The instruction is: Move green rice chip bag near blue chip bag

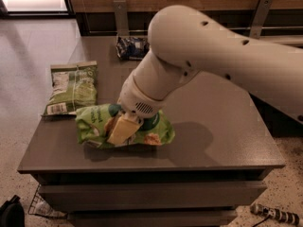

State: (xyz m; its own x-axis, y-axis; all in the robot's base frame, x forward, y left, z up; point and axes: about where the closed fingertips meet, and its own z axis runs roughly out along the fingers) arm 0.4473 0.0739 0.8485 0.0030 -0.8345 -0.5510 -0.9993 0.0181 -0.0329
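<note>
Held in the hand (124, 129) is the green rice chip bag (91, 124).

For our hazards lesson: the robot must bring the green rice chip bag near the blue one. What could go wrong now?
1. The gripper holds the puffy green rice chip bag, which may slip or burst.
2. That bag hangs above the table and could drop.
3. The blue chip bag sits by the far edge; a shove might push it off.

End effector (121, 129) holding green rice chip bag (93, 123); open tabletop (218, 112) leads to blue chip bag (132, 47); pale-green bag (73, 86) just beside.
</note>
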